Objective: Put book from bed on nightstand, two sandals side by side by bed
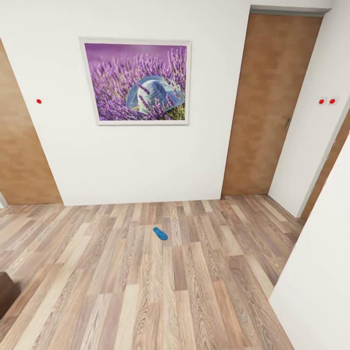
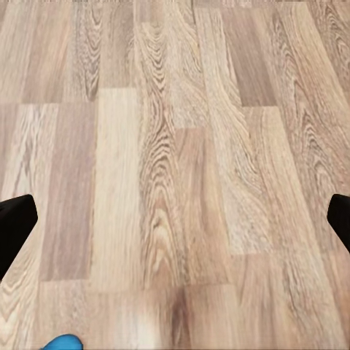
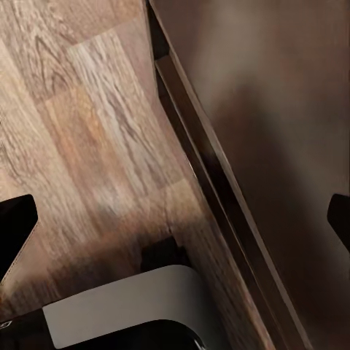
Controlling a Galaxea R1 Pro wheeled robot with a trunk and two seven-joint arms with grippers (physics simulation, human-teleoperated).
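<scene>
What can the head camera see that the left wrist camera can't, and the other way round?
The head view takes in the room: a framed lavender picture on the white wall, a brown door, small red dots on the wall, and a whole blue sandal lying alone on the floor. The left wrist view adds the left gripper, its dark fingertips spread wide apart and holding nothing, plus a sliver of something blue at the picture's edge. Both share the wood-plank floor.
</scene>
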